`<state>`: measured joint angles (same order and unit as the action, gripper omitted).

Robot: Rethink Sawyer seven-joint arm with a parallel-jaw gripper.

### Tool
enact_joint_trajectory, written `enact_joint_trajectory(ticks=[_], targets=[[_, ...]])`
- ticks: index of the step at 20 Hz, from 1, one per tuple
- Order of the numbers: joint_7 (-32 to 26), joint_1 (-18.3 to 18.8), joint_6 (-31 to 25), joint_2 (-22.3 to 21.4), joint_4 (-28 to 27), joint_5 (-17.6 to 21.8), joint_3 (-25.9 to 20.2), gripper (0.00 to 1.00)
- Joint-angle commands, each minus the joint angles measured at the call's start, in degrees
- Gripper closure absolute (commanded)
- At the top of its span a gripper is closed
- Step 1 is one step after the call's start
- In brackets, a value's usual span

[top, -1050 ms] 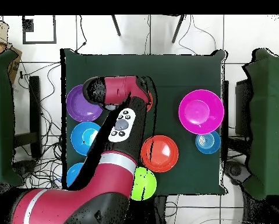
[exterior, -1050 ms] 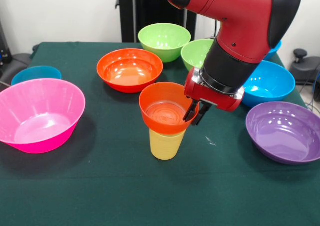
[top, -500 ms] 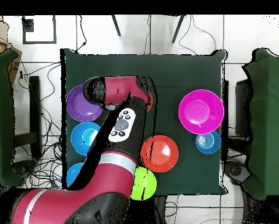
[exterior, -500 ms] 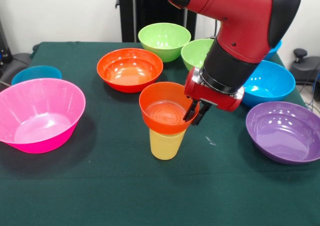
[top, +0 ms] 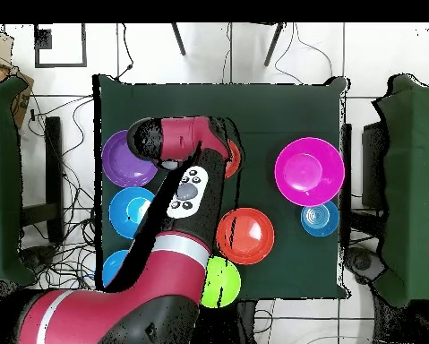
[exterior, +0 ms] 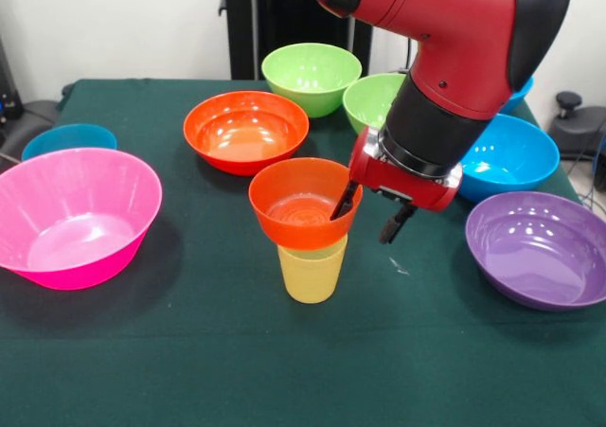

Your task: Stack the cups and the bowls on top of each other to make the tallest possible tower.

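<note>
Front camera: positioned across the worktop (exterior: 189,370) from the robot, raised slightly above surface height and angled down. It stands close; the green cloth fills the frame from side to side, and the arm (exterior: 454,58) is cut off by the top edge.

Overhead camera: mounted above, looking straight down from a greater distance. The whole worktop (top: 280,107) is seen, along with surrounding tiled floor (top: 379,54) and neighbouring green-covered tables (top: 419,170). The arm (top: 164,269) enters from the bottom edge.

Shared coverage: both views take in the worktop surface, the arm and the same bowls, among them the large pink bowl (exterior: 71,219) (top: 309,170) and the purple bowl (exterior: 540,247) (top: 121,161), on opposite sides between views.
</note>
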<state>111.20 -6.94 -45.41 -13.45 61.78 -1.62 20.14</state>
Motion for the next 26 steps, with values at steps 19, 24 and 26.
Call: enact_joint_trajectory(ticks=[19,24,26], targets=[[4.87,0.16,-1.24,0.93,0.69,-0.15,-5.79,0.00],[4.62,-0.15,-1.92,0.07,0.91,0.38,-4.93,0.00],[4.51,-0.26,-2.51,-0.50,1.02,0.51,-4.55,0.00]])
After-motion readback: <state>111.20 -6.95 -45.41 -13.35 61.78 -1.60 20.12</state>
